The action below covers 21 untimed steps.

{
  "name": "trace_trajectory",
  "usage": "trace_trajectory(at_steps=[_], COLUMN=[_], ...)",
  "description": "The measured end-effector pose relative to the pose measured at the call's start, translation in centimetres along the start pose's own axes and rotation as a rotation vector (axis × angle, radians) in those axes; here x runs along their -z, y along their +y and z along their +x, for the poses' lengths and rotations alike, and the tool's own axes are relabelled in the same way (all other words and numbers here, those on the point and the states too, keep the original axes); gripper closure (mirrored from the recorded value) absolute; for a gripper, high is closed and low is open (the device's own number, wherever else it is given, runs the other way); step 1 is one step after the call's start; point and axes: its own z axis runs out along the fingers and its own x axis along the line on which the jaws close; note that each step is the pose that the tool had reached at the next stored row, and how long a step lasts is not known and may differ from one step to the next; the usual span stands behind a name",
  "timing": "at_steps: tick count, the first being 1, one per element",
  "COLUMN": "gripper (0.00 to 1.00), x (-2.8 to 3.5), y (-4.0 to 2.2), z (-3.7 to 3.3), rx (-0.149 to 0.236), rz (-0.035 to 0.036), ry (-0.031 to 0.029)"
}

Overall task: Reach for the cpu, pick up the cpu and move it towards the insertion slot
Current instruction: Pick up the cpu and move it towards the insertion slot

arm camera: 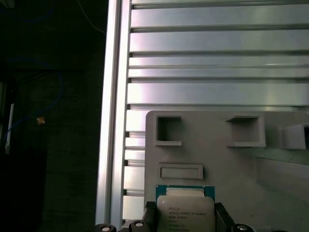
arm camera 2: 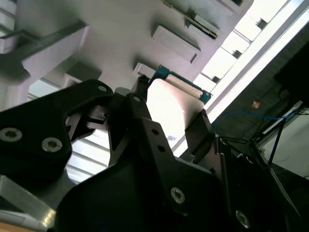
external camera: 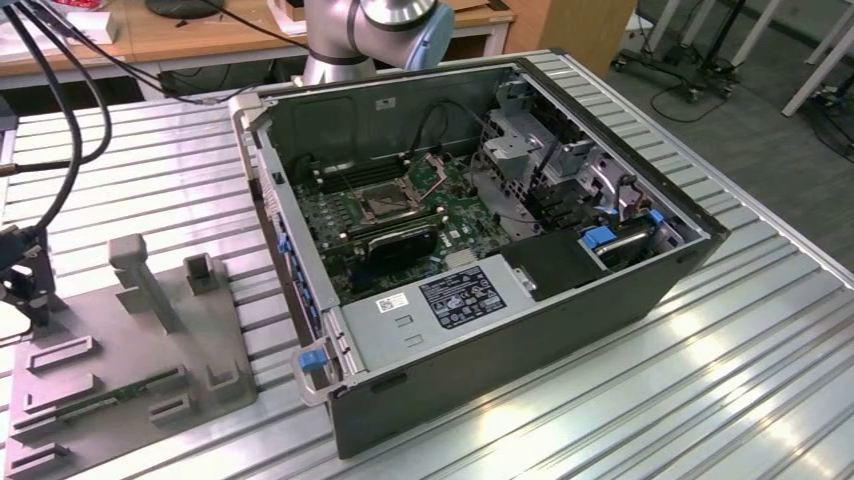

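A ribbed metal table [external camera: 747, 330] fills most of the exterior view; grey floor [external camera: 747, 110] lies at two o'clock from it and a wooden desk [external camera: 200, 35] at eleven

An open dark case [external camera: 534, 340] lies on its side mid-table, with the arm [external camera: 367, 30] rising at twelve o'clock from it

A grey tray [external camera: 94, 310] of posts and recesses sits at eight o'clock from the case, close beside it, and black cables [external camera: 60, 120] hang at ten o'clock

Inside the case is a green board [external camera: 334, 215], and the slot [external camera: 378, 203] is set in it, dark inside a silvery frame

A white label [external camera: 458, 296] with dense dark print sits on a grey box at five o'clock from the slot; the print is too small to make out

Both wrist views look at the tray, not the case

The gripper [arm camera: 186, 220] is over the tray, near the table's edge rail, jaws about half open on two opposite edges of the cpu [arm camera: 186, 212], one finger [arm camera: 150, 216] on each side

The first wrist view shows the cpu's silvery plate bearing several lines of dark print, with a blue-green rim around it

The second wrist view catches the plate as a bright glare between the black fingers

The cpu is clear of the tray
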Motion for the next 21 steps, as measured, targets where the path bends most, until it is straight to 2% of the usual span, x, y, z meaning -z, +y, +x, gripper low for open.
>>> trace_trajectory(at_steps=[15,21], gripper=[0.45,0.45], x=[0.33,0.45], y=[0.04,0.04], z=[0.14,0.12], rx=[0.000,0.000], rz=[0.0000,0.0029], ry=[-0.0003,0.0000])
